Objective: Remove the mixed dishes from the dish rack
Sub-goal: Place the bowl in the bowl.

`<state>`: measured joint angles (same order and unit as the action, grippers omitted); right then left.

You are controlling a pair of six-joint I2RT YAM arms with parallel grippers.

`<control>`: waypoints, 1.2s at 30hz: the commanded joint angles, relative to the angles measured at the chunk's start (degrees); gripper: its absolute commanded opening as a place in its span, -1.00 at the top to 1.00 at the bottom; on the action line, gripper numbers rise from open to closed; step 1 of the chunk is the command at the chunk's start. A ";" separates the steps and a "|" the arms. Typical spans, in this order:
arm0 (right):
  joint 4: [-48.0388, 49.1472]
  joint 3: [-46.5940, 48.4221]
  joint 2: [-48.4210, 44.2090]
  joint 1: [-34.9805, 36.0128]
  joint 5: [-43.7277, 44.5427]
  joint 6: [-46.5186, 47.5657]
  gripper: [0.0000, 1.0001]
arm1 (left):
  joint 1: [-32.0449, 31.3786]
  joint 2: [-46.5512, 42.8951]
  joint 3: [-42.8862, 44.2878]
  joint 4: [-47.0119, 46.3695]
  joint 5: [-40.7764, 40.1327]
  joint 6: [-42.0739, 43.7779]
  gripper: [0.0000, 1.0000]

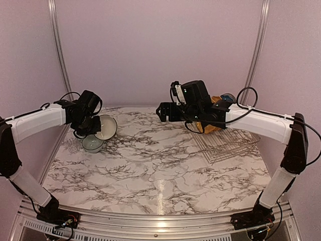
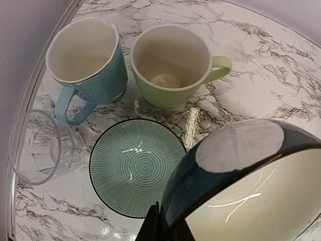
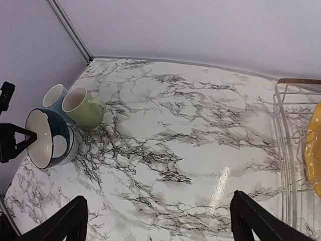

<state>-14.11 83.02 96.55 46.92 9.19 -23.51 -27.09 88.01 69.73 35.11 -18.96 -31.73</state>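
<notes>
Our left gripper [image 2: 159, 225] was clamped on the rim of the bowl [image 2: 241, 201], which hung tilted, its cream inside facing sideways. Just beneath it sat a small bowl [image 2: 136, 166] with green rings, upright on the table [image 2: 261, 65]; we could not tell whether the two touched. Left of that the glass [image 2: 42, 145] lay on its side. Beyond them stood the blue mug [image 2: 88, 63] and the green mug [image 2: 170, 65], side by side, handles pointing apart.

Our right gripper [image 3: 159, 201] hung over bare marble, its fingers [image 3: 65, 223] spread wide with nothing between them. To its right stood the rack [image 3: 283, 150], a yellow plate [image 3: 315, 150] inside it. Far ahead and to its left we saw the held bowl and both mugs.
</notes>
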 commanded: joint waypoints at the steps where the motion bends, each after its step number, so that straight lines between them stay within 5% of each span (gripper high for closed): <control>1: 0.66 -0.84 0.07 -1.05 -0.85 0.08 -0.90 | 4.93 -3.83 -3.02 1.11 1.59 -4.75 1.00; 10: 0.18 -1.78 -1.32 -1.66 -0.77 -0.11 -0.89 | 12.49 -1.98 -5.90 -1.30 5.90 -6.23 1.00; 29: 1.01 -3.11 -1.46 -2.64 -1.54 -0.77 -0.88 | 13.64 2.00 -8.30 -2.29 5.99 -5.33 1.00; 36: 0.92 -3.72 -1.77 -2.83 -1.18 -0.92 -0.88 | 13.73 2.11 -8.07 -1.69 5.23 -4.26 0.77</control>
<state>-13.74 79.55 96.29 44.71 7.99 -23.94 -13.54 90.30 61.80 34.15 -12.71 -36.84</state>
